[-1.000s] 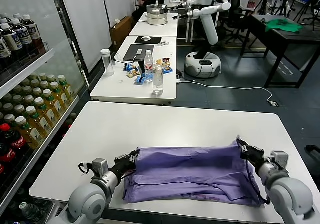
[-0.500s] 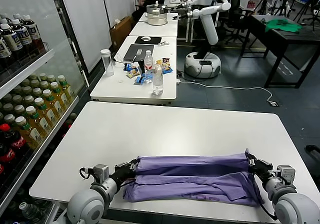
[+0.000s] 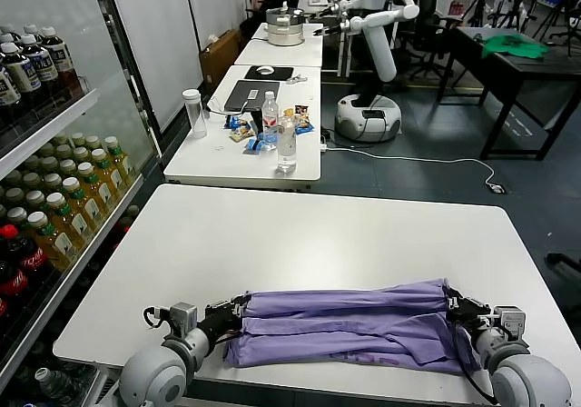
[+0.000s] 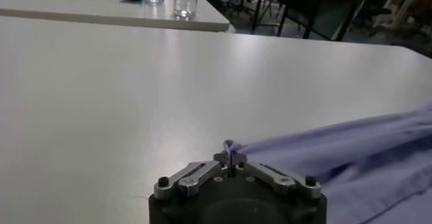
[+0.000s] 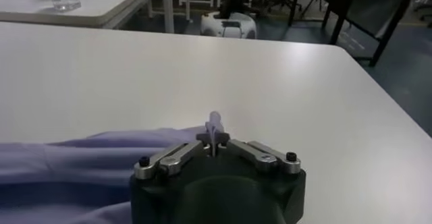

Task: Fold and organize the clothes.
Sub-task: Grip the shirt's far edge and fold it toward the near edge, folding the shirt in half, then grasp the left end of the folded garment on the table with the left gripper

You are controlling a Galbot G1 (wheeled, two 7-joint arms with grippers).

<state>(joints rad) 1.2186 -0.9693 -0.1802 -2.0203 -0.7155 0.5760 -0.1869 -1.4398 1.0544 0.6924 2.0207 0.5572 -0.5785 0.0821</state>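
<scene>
The clothes, a lavender T-shirt [image 3: 345,325], lie folded into a long flat band along the near edge of the white table [image 3: 272,234]. My left gripper [image 3: 238,308] is at the band's left end, low over the table, shut on a pinch of the fabric. In the left wrist view its jaws [image 4: 230,156] are closed with a small tuft of the T-shirt [image 4: 351,144] sticking out between them. My right gripper [image 3: 451,303] holds the right end in the same way. The right wrist view shows its jaws [image 5: 214,137] closed on a tuft of the T-shirt [image 5: 81,164].
Bare tabletop stretches beyond the shirt. Behind it stands a second table [image 3: 218,157] with bottles [image 3: 287,143], a cup [image 3: 194,112] and a laptop. Drink shelves [image 3: 54,207] line the left side. Another robot [image 3: 372,53] and a dark table with a green cloth [image 3: 515,46] stand at the back.
Both grippers have come down and toward the near edge, carrying the shirt's upper edge with them. The raised layer now hangs lower along the far side of the near folds, making a narrower band.
</scene>
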